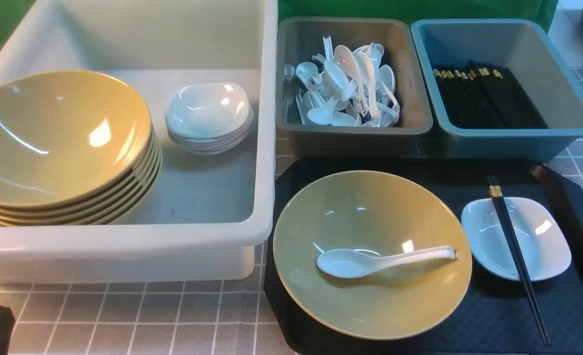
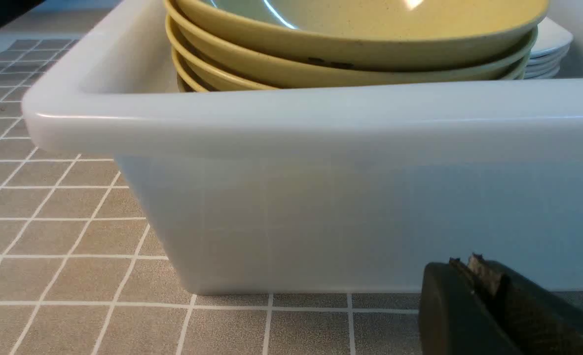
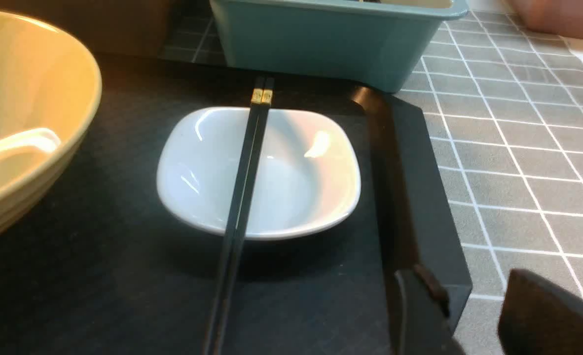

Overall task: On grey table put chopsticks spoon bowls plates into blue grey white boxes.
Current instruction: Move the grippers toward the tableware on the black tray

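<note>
On the black tray [image 1: 493,315] a yellow bowl [image 1: 370,217] holds a white spoon [image 1: 370,261]. Beside it, a pair of black chopsticks [image 1: 516,254] lies across a white plate [image 1: 543,236]. The white box [image 1: 124,241] holds stacked bowls [image 1: 59,148] and plates [image 1: 207,118]. Spoons fill the grey box [image 1: 355,130], and chopsticks lie in the blue box [image 1: 518,132]. My left gripper [image 2: 469,264] is shut and empty, raised above the grey table [image 1: 124,315] in front of the white box [image 2: 321,197]. My right gripper [image 3: 469,291] is open and empty at the tray's corner, short of the plate [image 3: 301,187] and chopsticks [image 3: 244,187].
The tray's raised rim [image 3: 410,197] runs between my right gripper and the plate. The blue box [image 3: 321,44] stands just beyond the tray. Tiled table surface [image 3: 518,148] lies to the tray's right. A green backdrop [image 1: 410,10] stands behind the boxes.
</note>
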